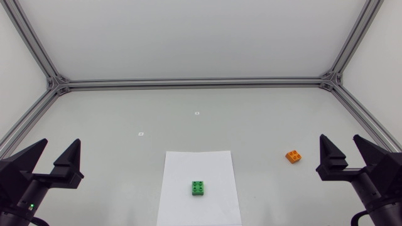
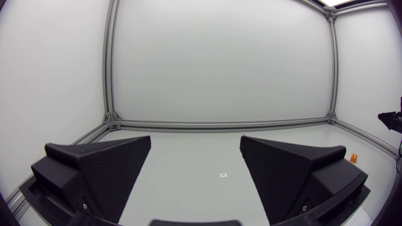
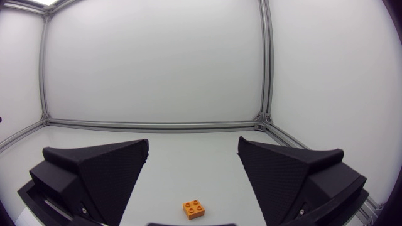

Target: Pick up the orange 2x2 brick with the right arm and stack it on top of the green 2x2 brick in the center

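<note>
- Right gripper (image 1: 340, 139) hangs released, its fingers spread wide, well to the right of the green 2x2 brick (image 1: 198, 188).
- Orange 2x2 brick (image 1: 293, 156) lies studs-up on the bench (image 1: 251, 119), right of the green 2x2 brick and slightly farther back, untouched.
- Green 2x2 brick sits on a white paper sheet (image 1: 182, 163).
- Left gripper (image 1: 61, 143) is likewise released, well left of the green 2x2 brick.

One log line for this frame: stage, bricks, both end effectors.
stage: not started | orange brick: untouched | green brick: on white sheet | left end effector: open, empty | right end effector: open, empty
</note>
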